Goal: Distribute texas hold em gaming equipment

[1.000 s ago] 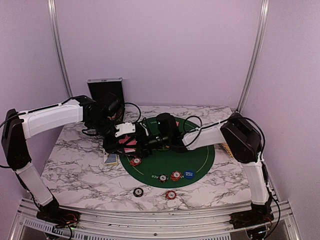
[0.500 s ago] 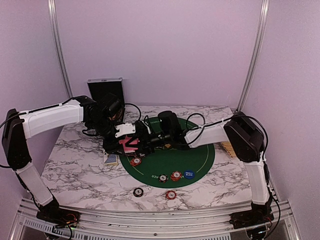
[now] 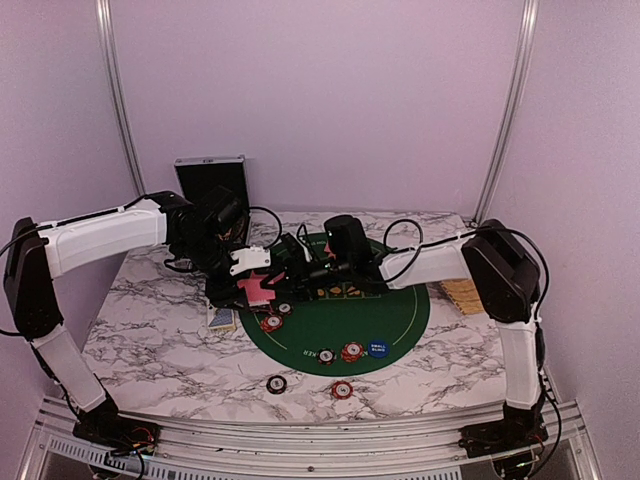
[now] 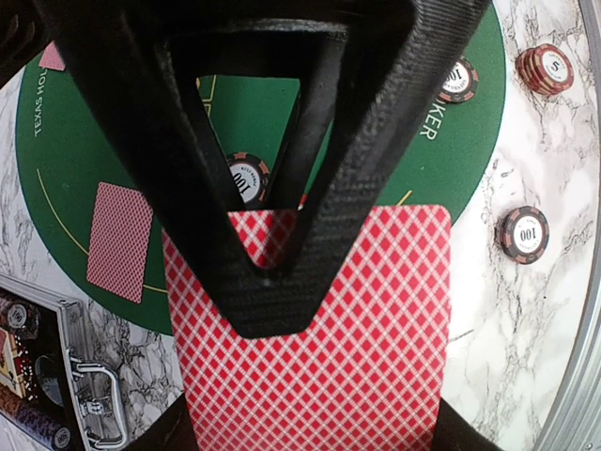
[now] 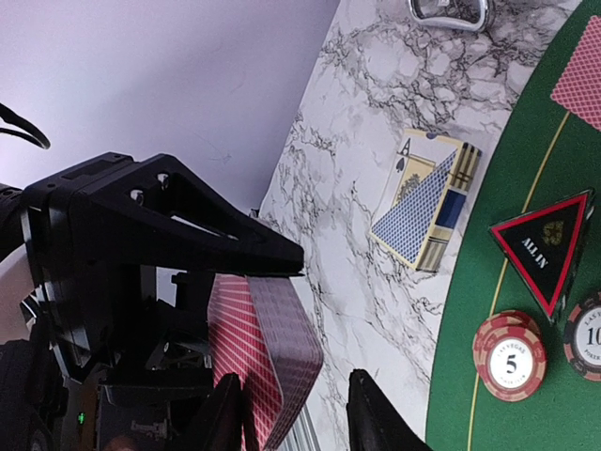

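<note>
The left gripper [image 4: 269,287] is partly open. Its black, matte fingers grip a deck of red-backed playing cards [image 4: 357,376], held in the air above the edge of the green felt mat [image 4: 376,141]. The right gripper [image 5: 296,418] has its fingers [image 5: 371,413] apart, astride the deck's free edge, with a gap showing on one side; by my judgement it grips nothing yet.

The cards should be light, thin, glossy and springy. They slide over one another readily, so a shallow pinch at the free edge, away from the left fingers, ought to lift only the top card — too deep and several may come.

The backs carry a fine white diamond lattice. Two cards lie flat on the felt. The round, edge-striped poker chips — a black one [image 4: 523,233], a red one [image 5: 509,355] — look hard and stackable. A triangular ALL IN marker [image 5: 545,249] rests on the felt, and a boxed blue deck [image 5: 424,211] on the marbled tabletop [image 5: 376,85].
</note>
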Robot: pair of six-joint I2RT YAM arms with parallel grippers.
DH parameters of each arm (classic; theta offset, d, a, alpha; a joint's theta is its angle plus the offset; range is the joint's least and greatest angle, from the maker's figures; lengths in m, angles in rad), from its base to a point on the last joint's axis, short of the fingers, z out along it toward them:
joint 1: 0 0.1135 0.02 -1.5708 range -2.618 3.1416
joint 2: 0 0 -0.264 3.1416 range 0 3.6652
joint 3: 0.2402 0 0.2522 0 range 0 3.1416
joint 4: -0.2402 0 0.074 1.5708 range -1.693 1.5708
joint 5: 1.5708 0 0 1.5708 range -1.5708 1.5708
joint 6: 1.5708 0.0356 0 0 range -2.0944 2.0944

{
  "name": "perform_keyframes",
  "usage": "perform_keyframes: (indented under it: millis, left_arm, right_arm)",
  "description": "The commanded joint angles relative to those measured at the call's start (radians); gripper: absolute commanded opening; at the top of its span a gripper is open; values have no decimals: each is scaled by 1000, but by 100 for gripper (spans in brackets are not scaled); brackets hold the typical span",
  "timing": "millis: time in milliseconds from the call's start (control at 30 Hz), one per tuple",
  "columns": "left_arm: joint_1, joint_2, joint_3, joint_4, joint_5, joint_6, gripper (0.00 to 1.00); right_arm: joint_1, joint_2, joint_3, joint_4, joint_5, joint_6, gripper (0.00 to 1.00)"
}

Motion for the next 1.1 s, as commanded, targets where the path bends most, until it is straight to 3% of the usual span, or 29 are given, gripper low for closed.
perform_keyframes:
  millis: [0,433,800,1067]
  left_arm:
    - [1,-14,7,-10,17,1,0]
    - [1,-8,4,-10,15,2,0]
    - [1,-2,4,-10,8,2,0]
    - [1,-6,-1,-10,6,1,0]
  right_arm:
    - [-16,-50,-25,-48,31,-19,35]
    - [-14,-87,-53,-54,24,-21,24]
    - [-14,-101,-122,135,-25,112,11]
    - [-26,-99,-181,318,-47,245,7]
